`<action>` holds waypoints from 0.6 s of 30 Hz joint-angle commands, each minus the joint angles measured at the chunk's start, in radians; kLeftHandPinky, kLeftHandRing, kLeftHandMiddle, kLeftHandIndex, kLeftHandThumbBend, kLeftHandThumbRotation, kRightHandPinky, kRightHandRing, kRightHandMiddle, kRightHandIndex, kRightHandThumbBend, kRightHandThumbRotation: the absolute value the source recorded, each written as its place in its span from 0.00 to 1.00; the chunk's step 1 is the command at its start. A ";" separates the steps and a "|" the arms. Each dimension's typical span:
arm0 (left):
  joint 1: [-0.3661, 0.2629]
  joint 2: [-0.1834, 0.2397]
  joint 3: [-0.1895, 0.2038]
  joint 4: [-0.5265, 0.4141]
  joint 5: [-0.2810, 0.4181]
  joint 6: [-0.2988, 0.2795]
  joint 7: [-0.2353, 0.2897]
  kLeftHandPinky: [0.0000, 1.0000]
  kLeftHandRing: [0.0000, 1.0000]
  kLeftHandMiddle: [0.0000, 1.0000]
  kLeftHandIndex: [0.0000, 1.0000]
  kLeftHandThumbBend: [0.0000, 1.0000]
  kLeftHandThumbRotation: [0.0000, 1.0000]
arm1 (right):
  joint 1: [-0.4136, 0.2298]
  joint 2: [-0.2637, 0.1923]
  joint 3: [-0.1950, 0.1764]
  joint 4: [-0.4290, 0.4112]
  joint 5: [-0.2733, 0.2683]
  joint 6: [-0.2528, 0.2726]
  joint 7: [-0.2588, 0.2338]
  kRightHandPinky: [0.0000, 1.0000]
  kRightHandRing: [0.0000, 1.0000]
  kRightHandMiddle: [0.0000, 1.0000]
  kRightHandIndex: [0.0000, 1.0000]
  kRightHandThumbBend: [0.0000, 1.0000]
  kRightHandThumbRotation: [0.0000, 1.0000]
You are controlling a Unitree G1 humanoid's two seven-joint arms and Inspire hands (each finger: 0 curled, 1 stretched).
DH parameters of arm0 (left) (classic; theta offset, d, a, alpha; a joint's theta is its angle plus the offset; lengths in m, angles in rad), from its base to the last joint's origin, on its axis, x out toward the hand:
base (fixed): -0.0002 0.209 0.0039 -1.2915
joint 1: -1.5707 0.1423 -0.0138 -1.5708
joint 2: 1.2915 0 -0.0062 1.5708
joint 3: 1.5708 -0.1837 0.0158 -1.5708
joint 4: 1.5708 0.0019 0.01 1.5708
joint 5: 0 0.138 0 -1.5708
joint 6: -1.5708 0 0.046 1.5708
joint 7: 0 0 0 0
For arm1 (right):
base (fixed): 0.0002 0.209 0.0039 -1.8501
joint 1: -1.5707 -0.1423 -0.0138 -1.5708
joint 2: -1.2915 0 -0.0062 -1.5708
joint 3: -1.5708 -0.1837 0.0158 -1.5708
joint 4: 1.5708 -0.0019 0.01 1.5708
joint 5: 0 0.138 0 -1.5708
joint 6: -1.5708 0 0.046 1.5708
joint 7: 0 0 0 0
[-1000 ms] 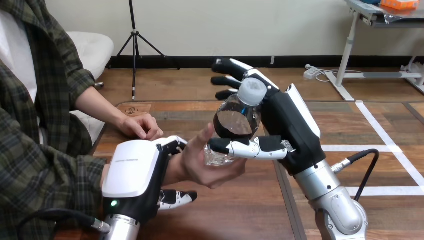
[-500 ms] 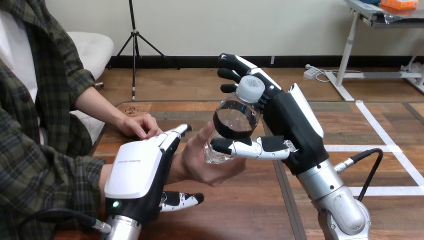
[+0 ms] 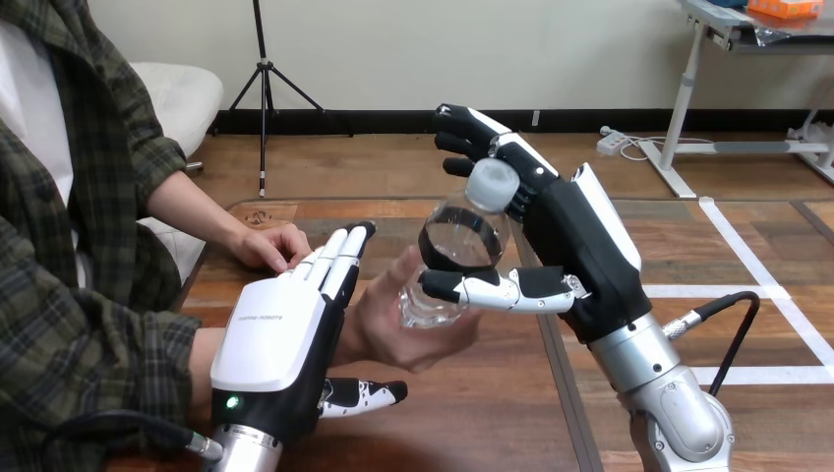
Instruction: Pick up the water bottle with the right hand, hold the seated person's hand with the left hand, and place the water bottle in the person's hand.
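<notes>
The clear water bottle [image 3: 462, 246], with a white cap and a dark band, stands tilted with its base in the person's upturned hand [image 3: 393, 329] at the table's middle. My right hand [image 3: 580, 256] is loosely open around the bottle. Its thumb lies across the bottle's front and its fingers reach up behind the cap, only loosely bent. My left hand [image 3: 270, 334] is beside and over the person's wrist. Its fingers are straight and point forward, and its thumb sticks out below the person's hand, so it grips nothing.
The person's other hand [image 3: 275, 246] rests on the wooden table [image 3: 472, 423] at the far left, just beyond my left fingertips. The person's sleeve and torso are at the left edge. White tape lines cross the table at the right.
My left hand's fingers, curled over the person's hand a second ago, have straightened and lifted off it. My right hand's fingers have eased up and back behind the cap.
</notes>
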 commanded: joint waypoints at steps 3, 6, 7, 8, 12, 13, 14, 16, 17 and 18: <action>-0.031 0.001 -0.004 -0.017 0.005 -0.012 0.022 0.77 0.91 0.97 0.98 1.00 0.22 | -0.063 -0.004 -0.009 -0.016 -0.011 -0.029 -0.023 0.88 0.91 0.92 0.88 0.78 0.07; -0.032 0.001 -0.004 -0.015 0.004 -0.015 0.025 0.78 0.91 0.97 0.98 1.00 0.24 | -0.063 -0.007 -0.009 -0.016 -0.015 -0.031 -0.024 0.89 0.91 0.92 0.89 0.78 0.07; -0.032 0.001 -0.004 -0.013 0.003 -0.018 0.027 0.78 0.92 0.98 0.99 1.00 0.25 | -0.063 -0.009 -0.008 -0.016 -0.016 -0.033 -0.024 0.89 0.92 0.93 0.89 0.78 0.08; -0.032 0.001 -0.004 -0.012 0.002 -0.020 0.028 0.78 0.92 0.98 0.99 1.00 0.26 | -0.063 -0.010 -0.008 -0.016 -0.017 -0.034 -0.024 0.89 0.93 0.94 0.89 0.78 0.08; -0.032 0.001 -0.001 -0.010 -0.011 -0.029 0.025 0.80 0.93 0.99 1.00 1.00 0.28 | -0.064 -0.014 -0.007 -0.014 -0.027 -0.038 -0.026 0.91 0.94 0.95 0.90 0.78 0.10; -0.032 0.000 0.000 -0.010 -0.021 -0.035 0.022 0.81 0.94 0.99 1.00 1.00 0.28 | -0.064 -0.015 -0.007 -0.016 -0.030 -0.037 -0.027 0.91 0.95 0.95 0.91 0.78 0.10; -0.031 0.000 0.001 -0.011 -0.027 -0.039 0.020 0.82 0.94 0.99 1.00 1.00 0.29 | -0.064 -0.016 -0.007 -0.017 -0.031 -0.036 -0.027 0.92 0.95 0.96 0.91 0.78 0.11; -0.029 -0.002 0.005 -0.009 -0.056 -0.062 0.012 0.85 0.96 1.00 1.00 1.00 0.31 | -0.061 -0.018 -0.008 -0.021 -0.034 -0.032 -0.029 0.93 0.97 0.97 0.92 0.79 0.13; -0.029 -0.003 0.006 -0.008 -0.063 -0.067 0.011 0.85 0.97 1.00 1.00 1.00 0.31 | -0.061 -0.018 -0.009 -0.022 -0.034 -0.032 -0.029 0.93 0.97 0.97 0.92 0.79 0.14; -0.029 -0.002 0.006 -0.007 -0.067 -0.071 0.010 0.86 0.97 1.00 1.00 1.00 0.31 | -0.061 -0.018 -0.009 -0.022 -0.035 -0.032 -0.030 0.94 0.97 0.97 0.92 0.79 0.14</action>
